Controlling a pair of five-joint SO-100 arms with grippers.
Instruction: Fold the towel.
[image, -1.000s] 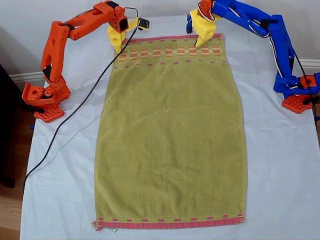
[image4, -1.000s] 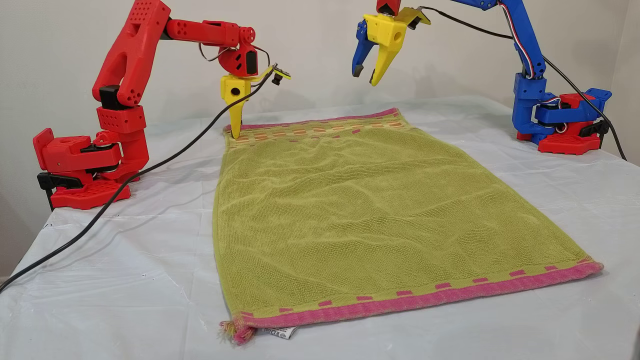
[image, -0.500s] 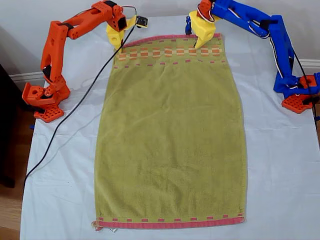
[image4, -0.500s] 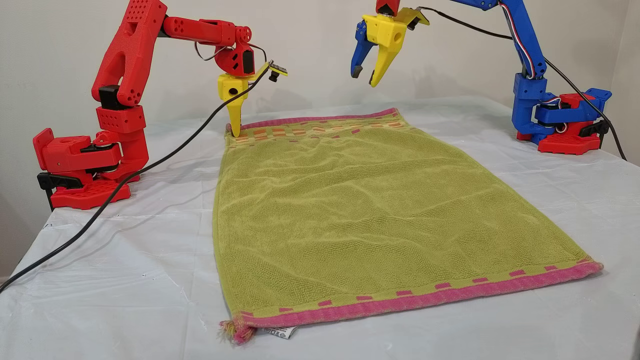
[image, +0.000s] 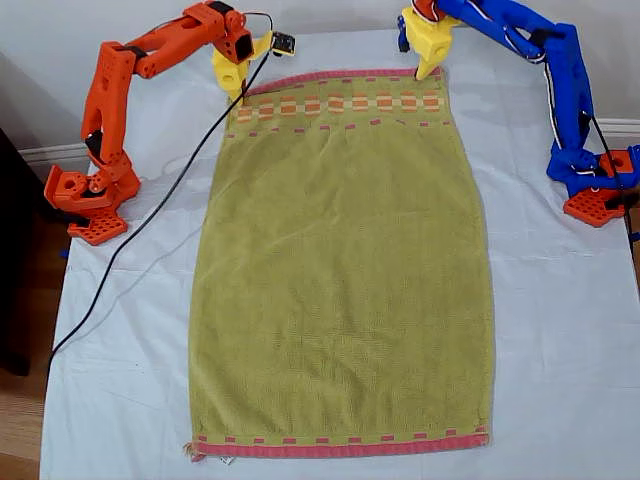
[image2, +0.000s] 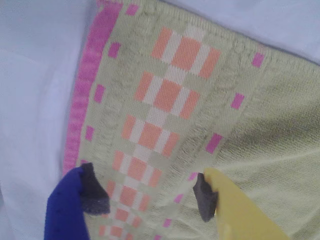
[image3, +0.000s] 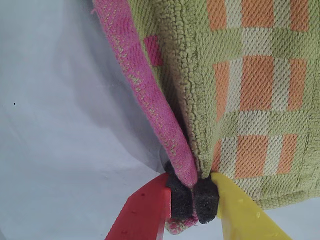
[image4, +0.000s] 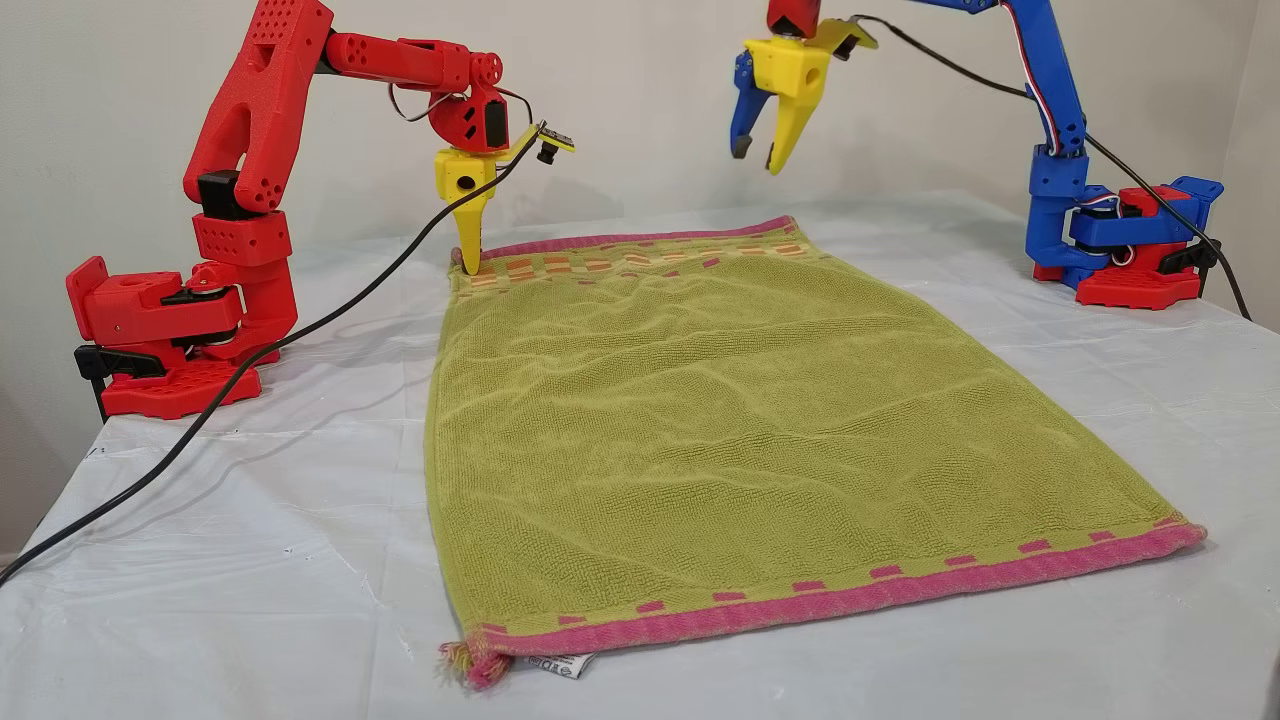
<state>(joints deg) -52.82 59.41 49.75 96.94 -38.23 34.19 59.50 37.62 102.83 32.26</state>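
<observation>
The pads of my second gripper (image3: 192, 200) are pinched together on the pink hem at a far corner of the towel (image: 340, 270), while my first gripper (image2: 150, 197) is held wide apart above the other far corner, touching nothing. The towel is spread flat on the white sheet (image: 560, 330) between the arms. It is judged soft, limp and fairly light, so it is best taken at both hemmed corners.

The towel (image: 340, 270) lies spread flat and unfolded on the white sheet (image: 560, 330), olive-green terry with pink-red hems at both ends. A band of orange-and-cream squares runs beside the far hem (one far corner is pinched up slightly), a small white tag (image4: 558, 665) at the near hem.
</observation>
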